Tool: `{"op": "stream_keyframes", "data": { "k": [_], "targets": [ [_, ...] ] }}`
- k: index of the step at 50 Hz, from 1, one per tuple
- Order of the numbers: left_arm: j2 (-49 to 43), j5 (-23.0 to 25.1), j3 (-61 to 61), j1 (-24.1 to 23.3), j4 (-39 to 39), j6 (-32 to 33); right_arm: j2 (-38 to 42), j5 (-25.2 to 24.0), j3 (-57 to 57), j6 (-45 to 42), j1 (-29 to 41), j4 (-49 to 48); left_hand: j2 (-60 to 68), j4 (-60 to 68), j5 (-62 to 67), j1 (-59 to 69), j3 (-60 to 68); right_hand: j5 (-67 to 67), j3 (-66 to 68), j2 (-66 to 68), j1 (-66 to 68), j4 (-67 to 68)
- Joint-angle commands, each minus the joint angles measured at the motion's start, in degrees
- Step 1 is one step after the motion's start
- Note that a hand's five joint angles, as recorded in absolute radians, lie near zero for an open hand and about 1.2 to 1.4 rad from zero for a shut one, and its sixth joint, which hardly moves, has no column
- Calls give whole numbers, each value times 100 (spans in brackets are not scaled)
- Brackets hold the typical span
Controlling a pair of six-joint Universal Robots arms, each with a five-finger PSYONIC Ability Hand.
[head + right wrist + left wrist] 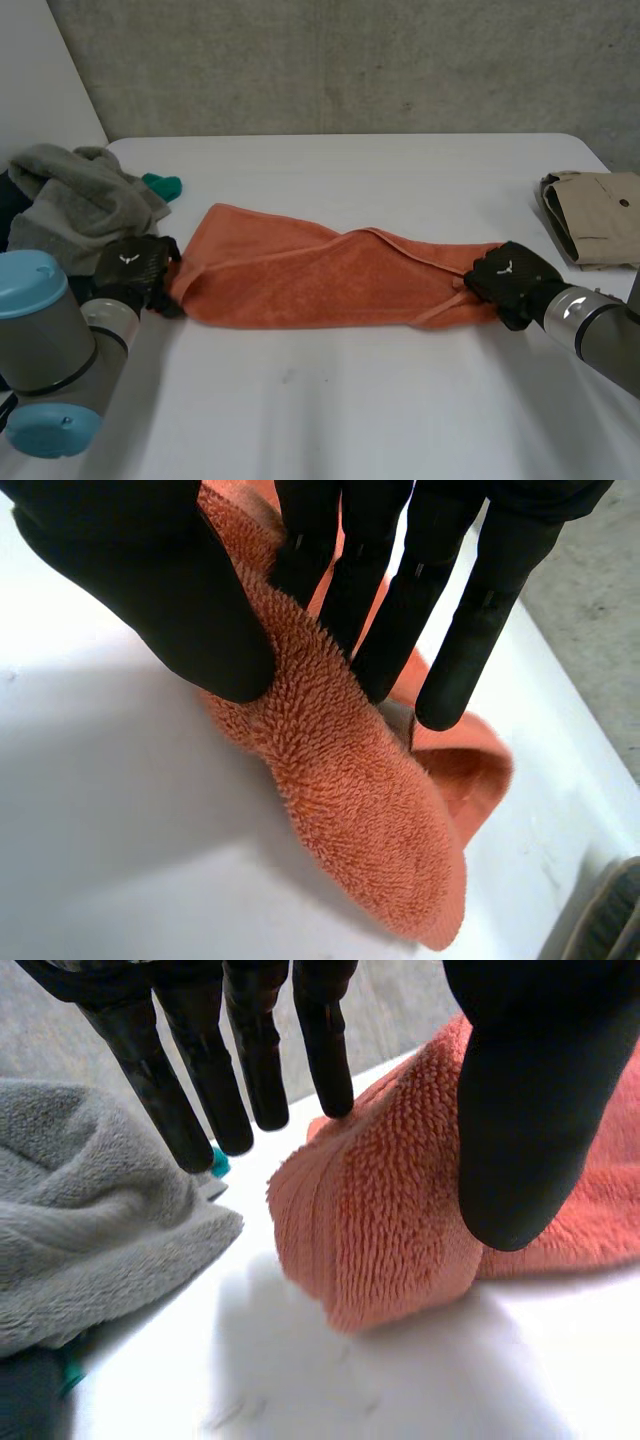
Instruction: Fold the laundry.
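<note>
Head view: orange towel held at its right end, open desk in front of it

The orange towel (pixel 310 275) lies stretched lengthwise across the middle of the desk (pixel 350 410). It looks doubled along its length, with a loose flap running diagonally over its right half. I judge it is drawn out this way so that the short ends can be brought together for the next fold.

The left robot hand (pixel 135 265) is open around the towel's left end. In the left wrist view the thumb (pixel 530 1110) bears on the bunched corner from one side and straight fingers (pixel 255 1050) stand at the other, the nearest touching the pile. The corner therefore lies between them rather than being pinched. The right robot hand (pixel 512 280) holds the right end, and the right wrist view shows the terry nipped between its thumb and fingers, the end drooping below them toward the desk.

The near long edge runs fairly straight, while the far one bows up at the left. The desk is open in front of the towel and behind it, which gives room to swing an end over. The sides are tighter. A grey towel (pixel 75 190) is heaped just beside the left robot hand, with a small teal cloth (pixel 162 185) at its edge. A folded beige garment (pixel 595 215) lies near the right robot hand but apart from it. An end-to-end fold would pass clear of both
</note>
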Motion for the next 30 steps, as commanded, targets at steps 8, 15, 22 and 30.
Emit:
{"op": "stream_keyframes", "data": {
  "k": [8, 15, 22, 30],
  "targets": [
    [133, -563, 305, -286, -406, 295, -534, 62, 256, 407, 292, -236, -195, -147, -118, -105, -196, 1324, 1184, 1280, 1743, 1133],
    [-245, -703, 815, -444, -528, 234, -596, 378, 423, 407, 397, -307, -60, -12, 17, 30, -61, 1324, 1184, 1280, 1743, 1133],
    [-325, -765, 965, -638, -1135, 76, -604, 431, 450, 346, 371, -263, -278, -230, -201, -188, -280, 1324, 1184, 1280, 1743, 1133],
    [-307, -879, 1009, -892, -1303, -91, -560, 423, 459, 319, 344, -289, -883, -836, -807, -794, -885, 1324, 1184, 1280, 1743, 1133]
  ]
}}
